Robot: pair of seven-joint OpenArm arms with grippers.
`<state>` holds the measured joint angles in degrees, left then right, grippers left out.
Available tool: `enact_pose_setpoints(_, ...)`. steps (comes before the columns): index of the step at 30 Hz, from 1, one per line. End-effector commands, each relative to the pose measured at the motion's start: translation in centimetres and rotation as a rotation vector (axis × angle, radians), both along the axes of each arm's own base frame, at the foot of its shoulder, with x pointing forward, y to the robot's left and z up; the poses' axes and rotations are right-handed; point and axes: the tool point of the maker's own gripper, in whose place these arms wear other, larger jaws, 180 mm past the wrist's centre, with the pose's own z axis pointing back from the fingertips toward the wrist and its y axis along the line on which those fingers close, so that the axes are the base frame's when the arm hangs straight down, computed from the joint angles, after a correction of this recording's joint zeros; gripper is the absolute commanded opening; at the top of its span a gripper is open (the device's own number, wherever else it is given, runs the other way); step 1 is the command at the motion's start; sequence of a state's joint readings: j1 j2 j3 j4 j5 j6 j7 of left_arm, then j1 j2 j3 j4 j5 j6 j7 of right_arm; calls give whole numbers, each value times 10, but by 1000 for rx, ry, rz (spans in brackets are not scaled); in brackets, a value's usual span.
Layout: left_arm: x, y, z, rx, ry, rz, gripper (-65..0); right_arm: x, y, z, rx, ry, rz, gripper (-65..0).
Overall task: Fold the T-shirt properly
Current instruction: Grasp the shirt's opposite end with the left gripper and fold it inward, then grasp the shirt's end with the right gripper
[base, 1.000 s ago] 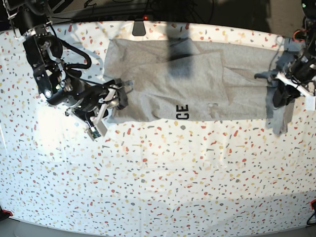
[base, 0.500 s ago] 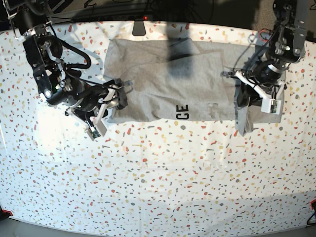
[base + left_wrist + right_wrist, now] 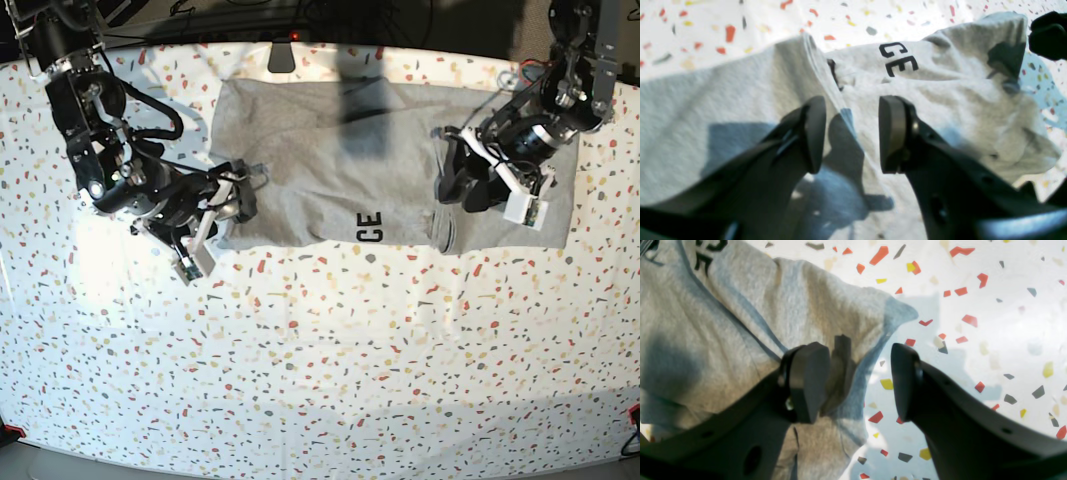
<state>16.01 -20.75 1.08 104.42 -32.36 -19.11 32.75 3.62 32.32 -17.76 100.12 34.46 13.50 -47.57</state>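
Observation:
The heather-grey T-shirt (image 3: 330,170) lies flat across the far half of the table, its right end doubled over to the left. Black letters "CE" (image 3: 369,228) show at its near edge. My left gripper (image 3: 455,192) hovers over the doubled-over edge; in the left wrist view the left gripper (image 3: 851,133) is open, with a fold ridge of the T-shirt (image 3: 940,90) running under the gap. My right gripper (image 3: 240,197) is at the shirt's left near corner. In the right wrist view the right gripper (image 3: 860,380) is open, one finger over the T-shirt (image 3: 723,323) and the other over bare table.
The white speckled table (image 3: 350,350) stretches wide in front of the shirt. A small dark fixture (image 3: 282,57) sits at the table's far edge, just behind the shirt. Cables trail from both arms near the far corners.
My left gripper carried the shirt's right end leftward over the body, then opened and let the cloth go. The right arm has not moved.

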Motion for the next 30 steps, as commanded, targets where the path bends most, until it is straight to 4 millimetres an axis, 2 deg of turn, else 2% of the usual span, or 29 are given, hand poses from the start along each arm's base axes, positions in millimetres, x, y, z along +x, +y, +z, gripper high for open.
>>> enact_pose_setpoints(1,8,4,15,-5,-57,9,-394,10,-2,14,3,-52,0,-314)
enact_pose_setpoints(5,18,26,25,6,-102,71,-394,5,-4,10,-4,-13,3,-314)
enact_pose_setpoints(8,26,54,31,89,-150,131,-394,-6,-9,7,15,62,11,-314)
enact_pose_setpoints(13,29,98,34,226,-175,214,-394,-11,-36,5,-34,102,0,-314)
enact_pose_setpoints(16,29,108,37,234,-178,237,-394,-16,-52,-3,-45,153,-25,-314)
enact_pose_setpoints(21,29,107,37,231,-179,237,-394,-24,-76,-32,-35,261,-94,-314)
enact_pose_setpoints(25,29,107,37,230,-181,238,-394,-37,-67,-48,43,328,-22,-314)
enact_pose_setpoints(30,29,107,38,229,-184,238,-394,-43,-29,-55,163,348,42,-314)
